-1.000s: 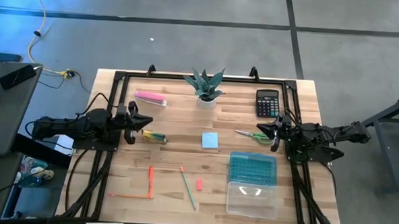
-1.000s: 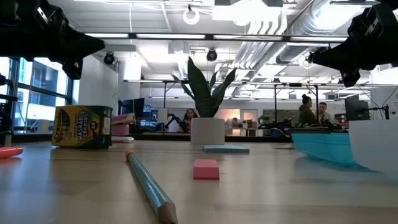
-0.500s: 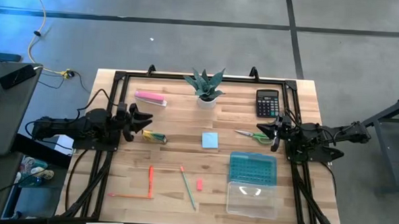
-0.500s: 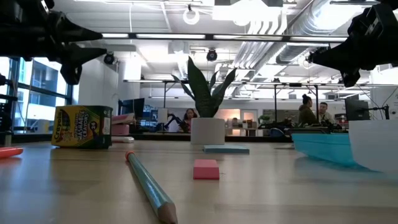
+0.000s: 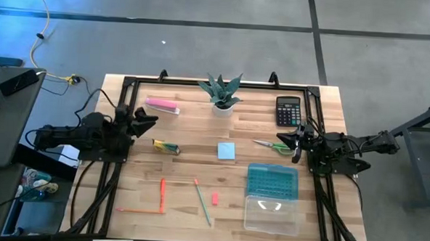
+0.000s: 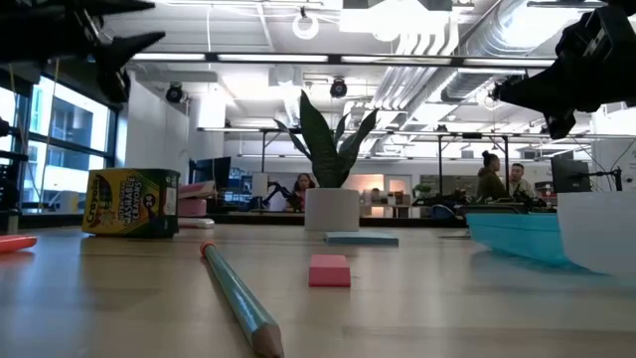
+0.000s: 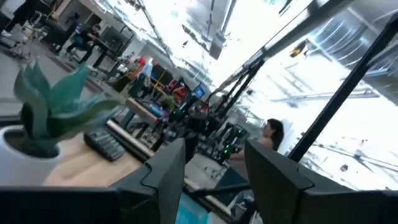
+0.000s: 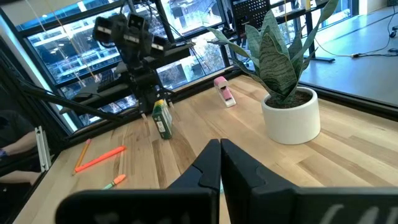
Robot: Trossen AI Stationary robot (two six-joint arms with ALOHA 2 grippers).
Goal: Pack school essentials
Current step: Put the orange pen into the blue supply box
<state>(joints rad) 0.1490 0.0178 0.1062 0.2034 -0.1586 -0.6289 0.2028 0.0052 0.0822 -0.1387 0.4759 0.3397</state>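
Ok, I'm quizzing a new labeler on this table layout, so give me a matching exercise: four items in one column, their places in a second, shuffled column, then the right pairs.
Items:
1. calculator
2. crayon box
3. notepad
4. potted plant

Places:
A. middle of the table
B. far edge, centre
C. far corner on the right arm's side
D. close in front of the left gripper

Pairs: 1-C, 2-D, 3-A, 4-B
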